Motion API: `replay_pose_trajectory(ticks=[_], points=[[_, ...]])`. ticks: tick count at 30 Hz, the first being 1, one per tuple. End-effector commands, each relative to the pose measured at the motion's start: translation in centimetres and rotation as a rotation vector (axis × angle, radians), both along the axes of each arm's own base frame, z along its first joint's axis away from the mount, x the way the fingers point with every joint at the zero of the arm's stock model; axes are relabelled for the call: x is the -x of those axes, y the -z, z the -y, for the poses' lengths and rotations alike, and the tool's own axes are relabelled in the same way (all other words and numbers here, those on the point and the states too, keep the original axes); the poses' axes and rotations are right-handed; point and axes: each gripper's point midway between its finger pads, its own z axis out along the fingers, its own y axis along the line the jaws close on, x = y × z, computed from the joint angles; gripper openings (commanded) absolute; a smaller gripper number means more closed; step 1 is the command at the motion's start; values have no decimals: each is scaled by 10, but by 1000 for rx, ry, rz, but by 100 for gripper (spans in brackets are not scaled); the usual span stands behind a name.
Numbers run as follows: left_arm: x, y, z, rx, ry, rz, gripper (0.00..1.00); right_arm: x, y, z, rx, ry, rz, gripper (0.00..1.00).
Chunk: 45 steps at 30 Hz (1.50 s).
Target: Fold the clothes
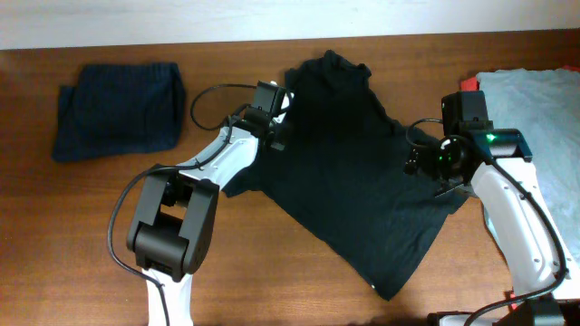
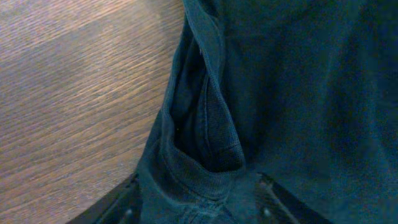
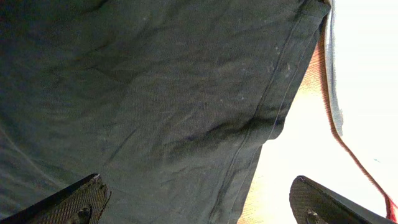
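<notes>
A black short-sleeved T-shirt [image 1: 353, 172] lies spread diagonally across the middle of the table, with a small white mark [image 1: 376, 288] near its lower corner. My left gripper [image 1: 272, 113] is at the shirt's upper left edge. In the left wrist view the jaws [image 2: 202, 210] are part open around a bunched, hemmed fold of the black fabric [image 2: 211, 124]. My right gripper [image 1: 415, 161] is over the shirt's right edge. In the right wrist view it [image 3: 196, 199] is open, with the shirt's hem [image 3: 261, 124] between the fingers.
A folded navy garment [image 1: 118, 109] lies at the far left. A light grey-blue garment [image 1: 539, 100] with a red one [image 1: 468, 83] under its edge lies at the far right, close to my right arm; it also shows in the right wrist view [image 3: 373, 62]. Bare wood [image 2: 74, 93] lies left of the shirt.
</notes>
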Motion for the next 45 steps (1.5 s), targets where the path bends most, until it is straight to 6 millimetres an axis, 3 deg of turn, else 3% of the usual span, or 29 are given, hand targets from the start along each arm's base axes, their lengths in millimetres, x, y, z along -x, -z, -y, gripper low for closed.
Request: replay_pose_trajectory(ticks=[1, 4, 11, 17, 22, 28, 39, 41, 43, 45], points=[[-1, 12, 2, -5, -7, -15, 56, -3, -6, 4, 10, 14, 18, 99], [0, 23, 2, -13, -7, -32, 56, -3, -6, 4, 10, 14, 18, 99], [-10, 14, 5, -1, -13, 16, 54, -3, -6, 4, 10, 14, 18, 99], [-20, 0, 1, -23, -37, 46, 38, -3, -6, 4, 10, 14, 18, 99], [-23, -5, -2, -40, -51, 55, 14, -3, -6, 4, 10, 14, 18, 99], [-26, -7, -9, -68, -76, 72, 7, -3, -6, 4, 10, 14, 18, 99], [-42, -11, -50, -136, -139, 106, 1, -3, -6, 4, 10, 14, 18, 99], [-49, -15, -58, -127, -159, 127, 2, -3, -6, 4, 10, 14, 18, 99], [-53, -17, -64, -121, -171, 141, 13, -3, -6, 4, 10, 14, 18, 99], [-56, -18, -68, -118, -180, 149, 15, -3, -6, 4, 10, 14, 18, 99]])
